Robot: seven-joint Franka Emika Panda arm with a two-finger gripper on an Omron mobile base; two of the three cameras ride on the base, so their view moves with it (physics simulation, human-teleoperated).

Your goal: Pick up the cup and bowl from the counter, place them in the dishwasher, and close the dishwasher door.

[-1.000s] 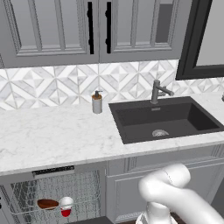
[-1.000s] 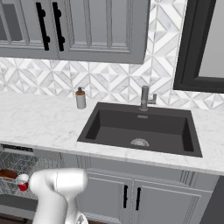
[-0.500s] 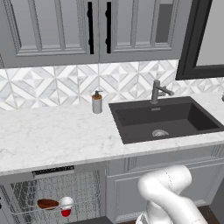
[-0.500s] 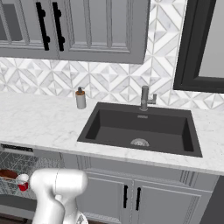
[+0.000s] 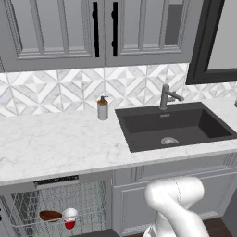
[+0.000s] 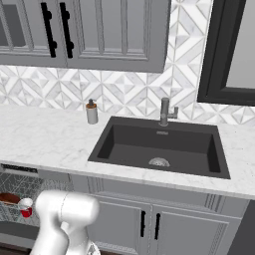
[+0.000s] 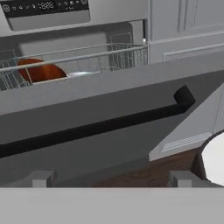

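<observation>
Cup (image 5: 70, 217) and bowl (image 5: 50, 215) already lay in dishwasher (image 5: 58, 203) wire rack, below counter (image 5: 55, 141). Dishwasher door (image 7: 87, 131) hung part-raised, black bar handle (image 7: 100, 127) just before gripper (image 7: 111, 177), jaws spread wide, empty. Over last second arm elbow shifted slightly; dishes, counter unchanged. Judgement: loading done, only door closing left. Control strip (image 7: 43, 6) showed pale characters, too small to read. No brands seen.

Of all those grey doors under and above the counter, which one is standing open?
Only the dishwasher door, the flat dark panel with the long black bar handle, is open; behind it the wire rack holds the bowl and cup. The panelled cabinet doors are shut.
</observation>
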